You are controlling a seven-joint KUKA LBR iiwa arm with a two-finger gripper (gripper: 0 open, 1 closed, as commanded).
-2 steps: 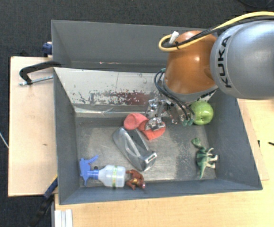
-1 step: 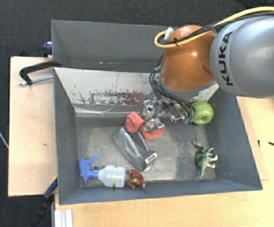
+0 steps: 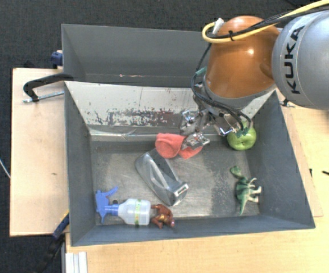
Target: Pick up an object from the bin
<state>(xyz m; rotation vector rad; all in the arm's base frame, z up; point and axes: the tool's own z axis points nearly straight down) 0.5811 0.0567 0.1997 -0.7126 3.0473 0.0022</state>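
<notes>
The thing nearest the gripper (image 3: 194, 136) is a soft-looking, pinkish-red lump of rubbery or cloth-like stuff (image 3: 167, 145). It lies on the floor of the grey metal bin (image 3: 76, 152), a little below the middle of the frame and close under the scratched back wall. Its long axis runs roughly left to right across the frame, dipping slightly toward the right. The gripper's metal tip hangs over that right-hand end, so the bulk of the lump lies to the left of the tip and slightly below it in the frame. Whether the gripper is apart or together cannot be told, since the bulky orange wrist cover (image 3: 238, 58) and its cables crowd the view, and nothing can be made out clamped in it.

Judging from this, a grasp would turn on closing across the lump's short axis rather than along its length.

Just to the right of the gripper a small round green apple (image 3: 242, 139) sits near the right wall, close enough to be nudged. Below the lump, a clear plastic scoop-like container (image 3: 159, 179) lies tilted, near but apart from it. Well away are a green toy dinosaur (image 3: 245, 191) at the lower right, and a white spray bottle with a blue trigger (image 3: 125, 210) beside a small brown figure (image 3: 163, 215) along the front wall.
</notes>
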